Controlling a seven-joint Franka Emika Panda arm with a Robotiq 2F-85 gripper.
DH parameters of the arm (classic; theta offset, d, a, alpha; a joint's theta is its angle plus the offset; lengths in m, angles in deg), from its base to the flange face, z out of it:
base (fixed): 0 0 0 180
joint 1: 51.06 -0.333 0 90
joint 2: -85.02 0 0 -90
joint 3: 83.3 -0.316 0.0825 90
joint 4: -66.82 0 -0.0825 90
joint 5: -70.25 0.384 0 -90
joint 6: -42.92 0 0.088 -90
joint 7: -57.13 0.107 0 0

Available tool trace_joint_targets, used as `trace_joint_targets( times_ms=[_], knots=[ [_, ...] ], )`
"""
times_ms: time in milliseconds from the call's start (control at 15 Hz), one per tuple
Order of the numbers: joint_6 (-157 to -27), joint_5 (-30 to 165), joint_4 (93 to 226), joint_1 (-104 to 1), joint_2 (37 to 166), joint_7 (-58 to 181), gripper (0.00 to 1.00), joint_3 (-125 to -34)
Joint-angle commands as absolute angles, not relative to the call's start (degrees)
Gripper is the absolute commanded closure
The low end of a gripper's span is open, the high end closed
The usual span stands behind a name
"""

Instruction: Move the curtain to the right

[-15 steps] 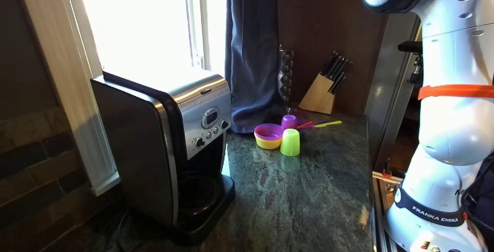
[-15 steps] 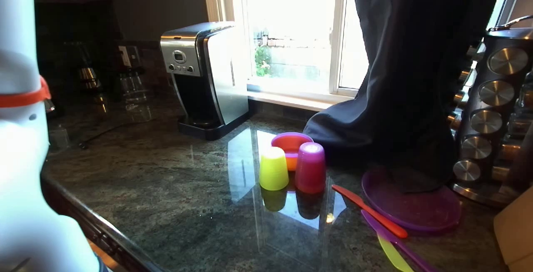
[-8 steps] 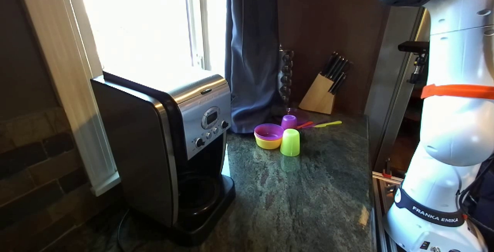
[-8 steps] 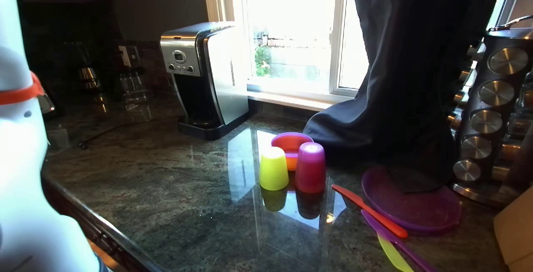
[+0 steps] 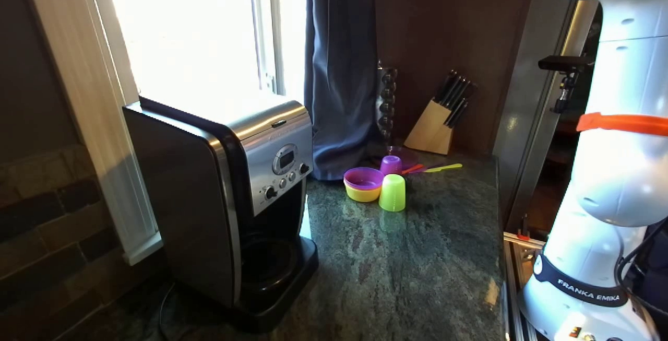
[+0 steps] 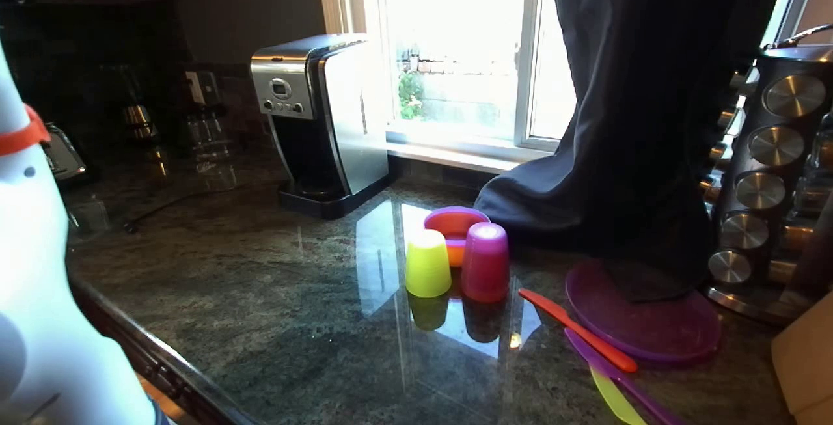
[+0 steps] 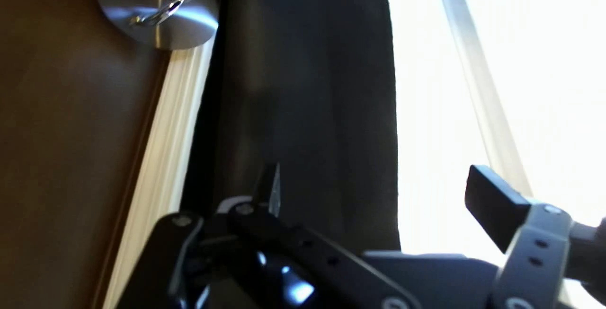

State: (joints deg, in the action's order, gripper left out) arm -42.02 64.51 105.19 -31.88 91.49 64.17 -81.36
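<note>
The curtain (image 5: 342,69) is a long dark navy-grey drape with vertical folds, hanging beside the bright window in both exterior views (image 6: 641,125). Its lower end lies on the counter and partly covers a purple plate (image 6: 677,334). In the wrist view the curtain (image 7: 307,91) fills the middle, its straight edge against the bright window. My gripper (image 7: 376,189) is wide open with nothing between its fingers. One finger shows in front of the curtain and the opposite finger in front of the window. I cannot tell how far the curtain is from them. The gripper is out of frame in both exterior views.
A steel coffee maker (image 5: 276,158) stands by the window. Bowls (image 5: 362,184), a green cup (image 5: 392,193), a purple cup (image 6: 485,262) and plastic knives (image 6: 579,330) lie near the curtain's foot. A spice rack (image 6: 768,171) and a knife block (image 5: 430,127) stand beyond it.
The arm's upper part has moved toward the right edge in an exterior view and farther out at the left edge in an exterior view. The curtain and the counter items have not moved.
</note>
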Motion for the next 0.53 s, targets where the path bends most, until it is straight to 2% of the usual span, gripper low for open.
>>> trace_joint_targets(
  times_ms=[0,467],
  knots=[
    [-40.15,65.74,106.28,-32.20,90.46,64.06,0.00,-81.99],
    [-36.88,65.86,108.66,-32.66,89.25,63.85,0.00,-82.48]
  ],
)
